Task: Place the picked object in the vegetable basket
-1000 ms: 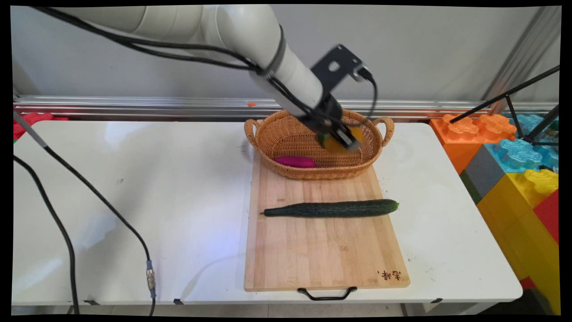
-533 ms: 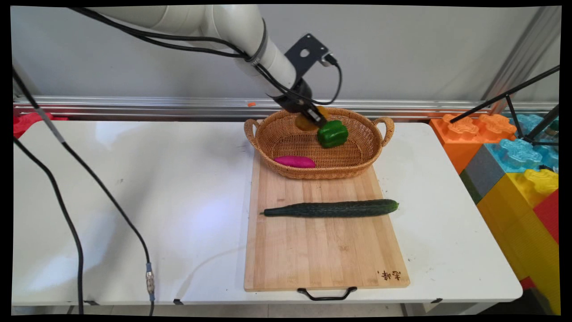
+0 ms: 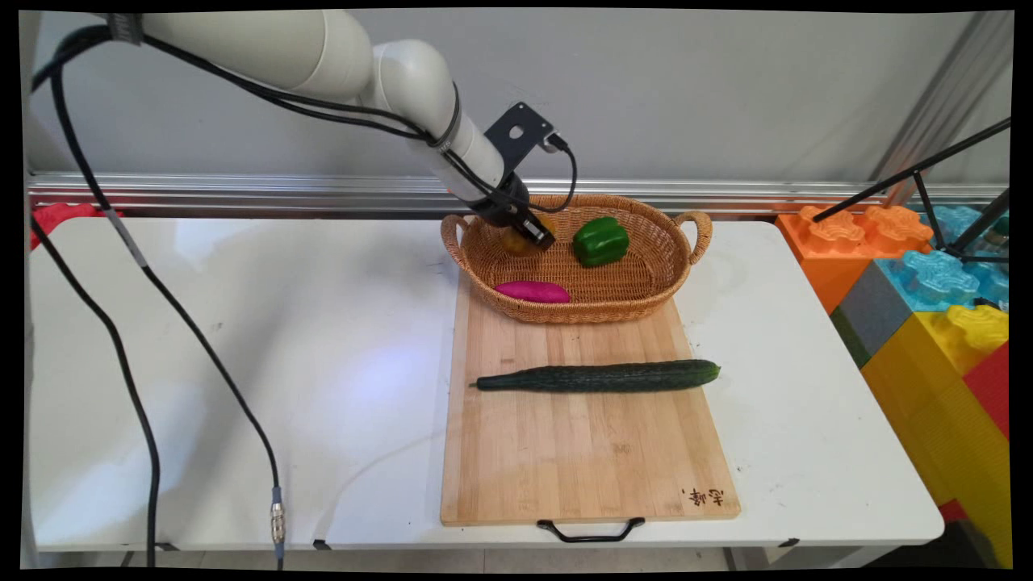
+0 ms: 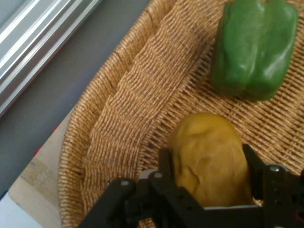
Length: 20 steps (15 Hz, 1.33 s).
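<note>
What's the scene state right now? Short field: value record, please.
gripper: shut on the yellow-brown potato, over the basket's left part
basket: wicker, two handles, on the far end of the cutting board
in basket: green pepper; purple sweet potato by the near wall
on board: cucumber lying crosswise
surface: white table

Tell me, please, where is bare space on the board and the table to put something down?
The cutting board is bare between the cucumber and its handle end. The table left of the board is bare apart from hanging cables. The basket is crowded: green pepper, purple sweet potato, and the end effector shut on a yellow potato.
</note>
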Each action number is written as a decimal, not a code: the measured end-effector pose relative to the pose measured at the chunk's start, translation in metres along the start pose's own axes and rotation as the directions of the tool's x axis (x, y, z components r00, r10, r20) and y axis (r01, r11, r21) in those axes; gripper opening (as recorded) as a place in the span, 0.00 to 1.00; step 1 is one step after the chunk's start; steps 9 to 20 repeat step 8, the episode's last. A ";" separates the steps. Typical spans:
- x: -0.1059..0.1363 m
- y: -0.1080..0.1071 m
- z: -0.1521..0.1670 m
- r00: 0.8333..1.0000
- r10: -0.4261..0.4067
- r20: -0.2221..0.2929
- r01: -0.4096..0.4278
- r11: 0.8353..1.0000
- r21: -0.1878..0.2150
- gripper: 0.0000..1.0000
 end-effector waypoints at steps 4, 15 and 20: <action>0.001 -0.001 0.008 1.000 0.023 -0.013 -0.023 1.000 -0.015 1.00; 0.016 0.009 -0.003 0.997 0.057 -0.049 -0.059 0.998 -0.037 1.00; 0.016 0.009 -0.003 0.997 0.057 -0.049 -0.059 0.998 -0.037 1.00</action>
